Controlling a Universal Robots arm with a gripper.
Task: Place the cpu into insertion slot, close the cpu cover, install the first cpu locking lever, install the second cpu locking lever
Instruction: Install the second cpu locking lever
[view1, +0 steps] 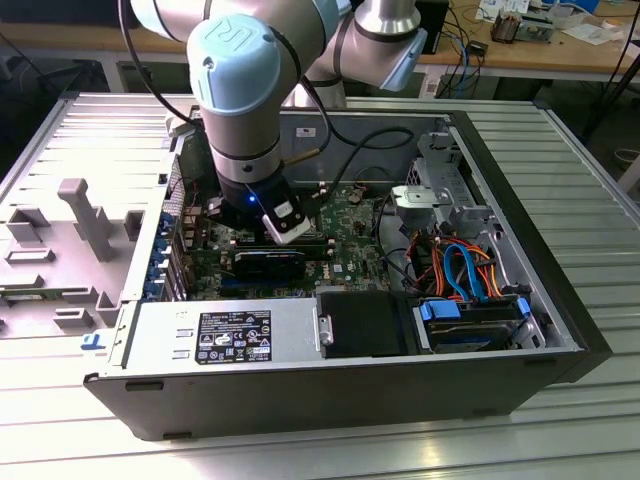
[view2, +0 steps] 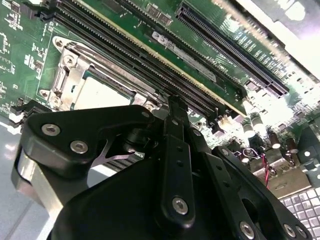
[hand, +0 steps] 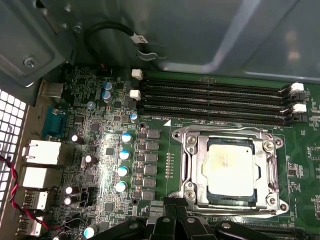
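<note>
1. Progress looks well advanced: the cpu (hand: 231, 166) lies flat inside the insertion slot (hand: 189, 170) on the green motherboard (hand: 165, 155), its pale metal top showing in both wrist views
2. The cpu cover (hand: 267, 170) appears folded down over the chip, its silver frame ringing the top on all sides, so seating and closing both seem done
3. Whether either locking lever is hooked cannot be told; metal strips run along the frame's edges, but their catches are not clear
4. In the exterior view the tool (view1: 283, 222) hangs low inside the open computer case (view1: 560, 300), just above the board near the socket
5. In the second wrist view the tool's black linkage sits just beside the slot and its fingertips are together; nothing is seen held
6. The memory slots (hand: 215, 100) run alongside the socket, untouched
</note>
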